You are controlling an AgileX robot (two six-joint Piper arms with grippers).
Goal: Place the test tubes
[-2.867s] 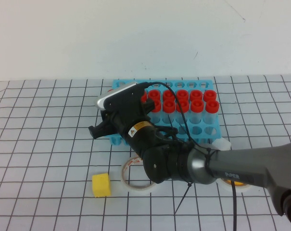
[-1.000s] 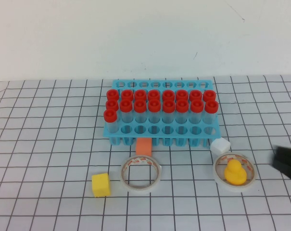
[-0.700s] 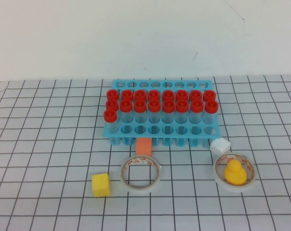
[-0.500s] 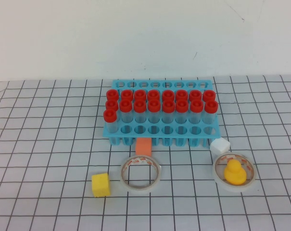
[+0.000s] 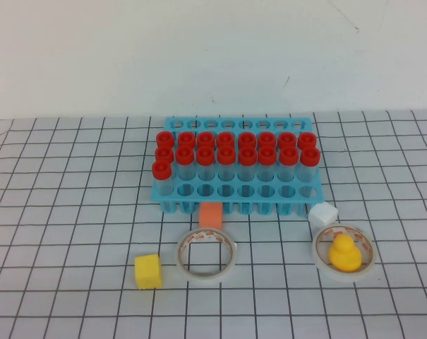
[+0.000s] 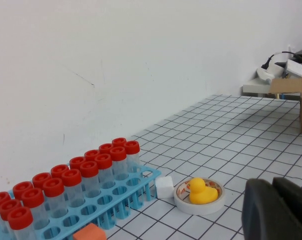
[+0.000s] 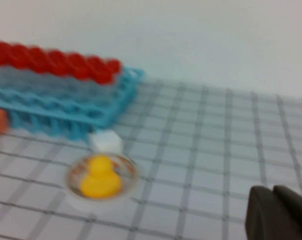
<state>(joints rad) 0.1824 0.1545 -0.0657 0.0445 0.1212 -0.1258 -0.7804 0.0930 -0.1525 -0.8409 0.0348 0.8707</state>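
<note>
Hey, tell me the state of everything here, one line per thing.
Test tubes: capped, upright in rack.
Rack: partly filled.
Duck: upright inside a tape roll.
Other tape roll: flat, empty.
Left gripper: shut, empty, clear of the rack.
Right gripper: shut, empty, clear of the rack.

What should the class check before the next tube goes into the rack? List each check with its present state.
1. Rack upright on the table: ok.
2. Tubes seated upright: ok.
3. Free holes in the front row: ok.
4. Loose tube ready to pick: not ok, none in view.
5. Left gripper shut, empty, back from the rack: ok.
6. Right gripper shut, empty, back from the duck: ok.
</note>
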